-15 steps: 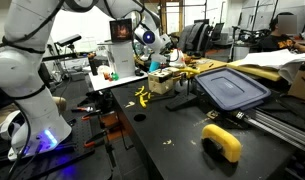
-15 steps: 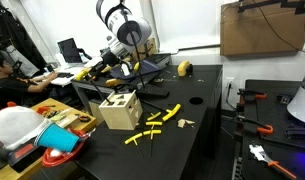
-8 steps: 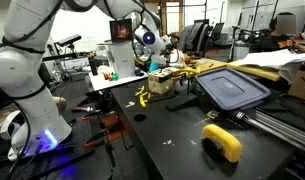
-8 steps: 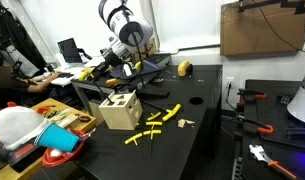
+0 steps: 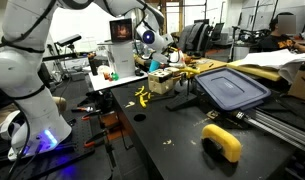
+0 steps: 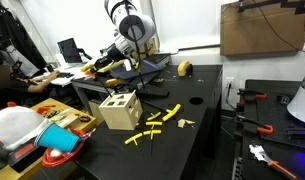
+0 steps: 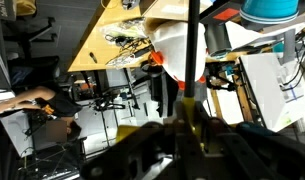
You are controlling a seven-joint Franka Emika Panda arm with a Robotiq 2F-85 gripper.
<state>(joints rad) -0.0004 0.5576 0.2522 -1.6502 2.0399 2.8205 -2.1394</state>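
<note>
My gripper hangs above the wooden box, out past the edge of the black table. In the wrist view the gripper is shut on a yellow-handled tool whose long black shaft pokes out between the fingers. The gripper also hovers over the wooden box from the opposite side. Several yellow sticks lie on the table beside the box, and one of these sticks lies near the table's edge.
A grey-blue bin lid lies beside the box. A yellow tape-like tool sits near the front edge. A red bowl and blue cup stand on a lower bench. A person sits at a desk behind.
The arm has swung a little up and away from the table with the yellow-handled tool still gripped. The box and loose sticks have not moved.
</note>
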